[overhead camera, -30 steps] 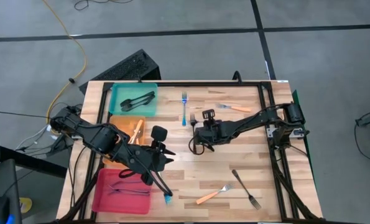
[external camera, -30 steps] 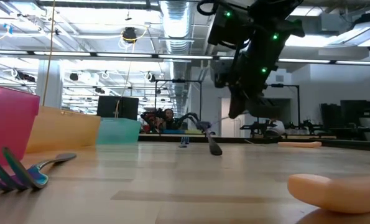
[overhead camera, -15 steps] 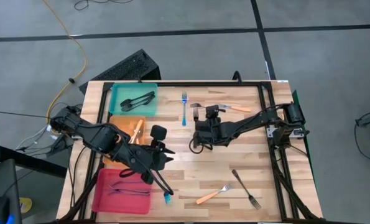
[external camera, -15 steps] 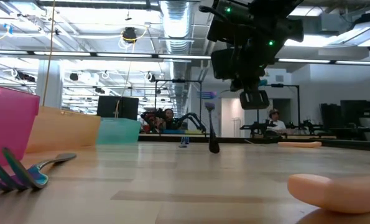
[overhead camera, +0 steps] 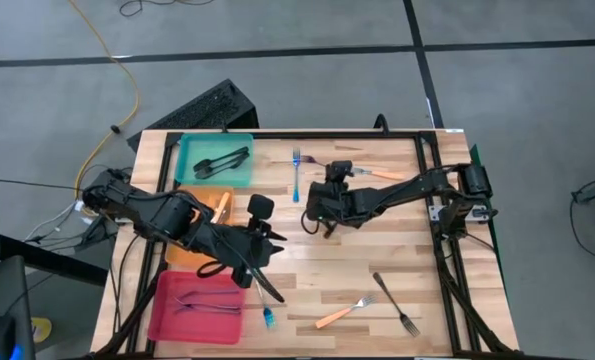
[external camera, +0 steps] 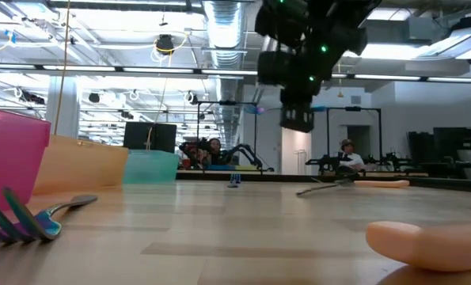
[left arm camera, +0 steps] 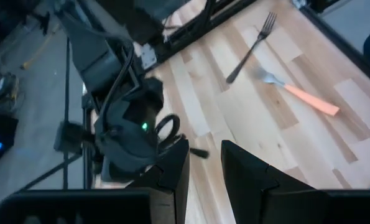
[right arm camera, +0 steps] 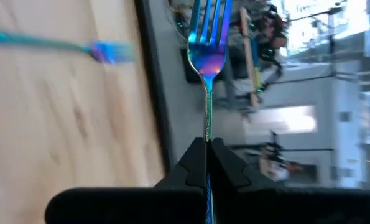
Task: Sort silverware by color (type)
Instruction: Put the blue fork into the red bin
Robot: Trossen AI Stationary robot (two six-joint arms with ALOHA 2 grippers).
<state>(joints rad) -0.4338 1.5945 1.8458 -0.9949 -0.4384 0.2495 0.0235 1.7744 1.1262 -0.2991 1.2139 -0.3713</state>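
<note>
While the iridescent blue fork (right arm camera: 207,56) is pinched by its handle between the closed fingers of the right gripper (right arm camera: 207,144), it is held lifted off the desk (overhead camera: 447,280), above the middle of the back half. Its tines are seen pointing away from the gripper in the right wrist view. A teal-handled fork (overhead camera: 296,172) is laid just beside it toward the back edge, and an orange-handled fork (overhead camera: 375,173) is laid near the back right. Near the front edge, another orange-handled fork (overhead camera: 343,311) and a dark fork (overhead camera: 395,303) are laid close together, and a blue-tipped fork (overhead camera: 268,318) is laid just beside the pink tray (overhead camera: 163,318) at the front left corner. Dark pieces are held in the teal tray (overhead camera: 190,150) at the back left corner, with an orange tray (overhead camera: 181,255) between the two trays along the left edge. The left gripper (overhead camera: 274,290) is positioned over the front left area near the pink tray, jaws narrowly parted, nothing seen between them.
</note>
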